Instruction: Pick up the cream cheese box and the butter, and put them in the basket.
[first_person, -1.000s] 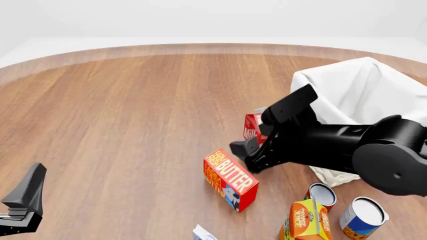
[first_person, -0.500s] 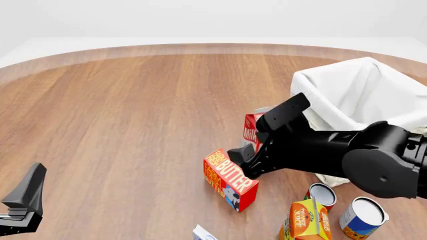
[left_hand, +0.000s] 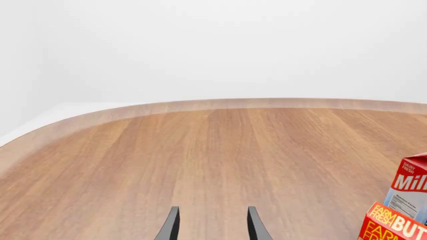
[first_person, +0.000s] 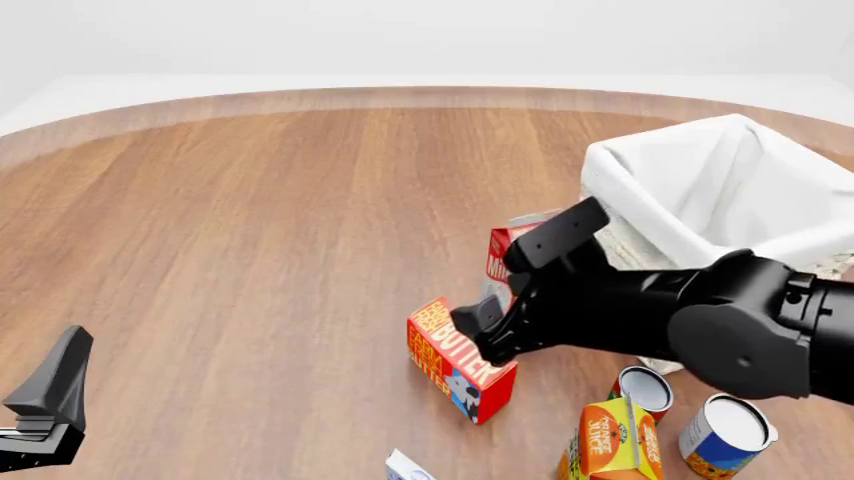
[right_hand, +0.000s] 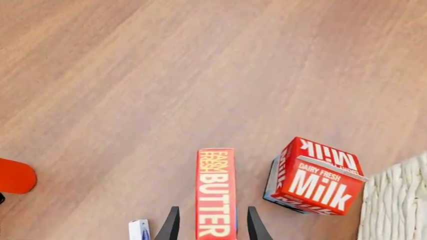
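Note:
The butter, a red and orange box with pale lettering, lies flat on the wooden table. My right gripper hangs just over it. In the right wrist view the butter runs between the two dark fingers, with a gap on each side, so the right gripper is open. A corner of the cream cheese box pokes in at the front edge, also seen as the white-blue cream cheese box. The basket stands at the right. My left gripper stays far left, and the left gripper is open and empty.
A red milk carton stands between the butter and the basket, close beside the right arm. Two tin cans and an orange juice carton crowd the front right. An orange-red shape shows at the wrist view's edge.
My right gripper has come down and moved toward the butter, from beside the milk carton to straddling the box. The left arm has not moved.

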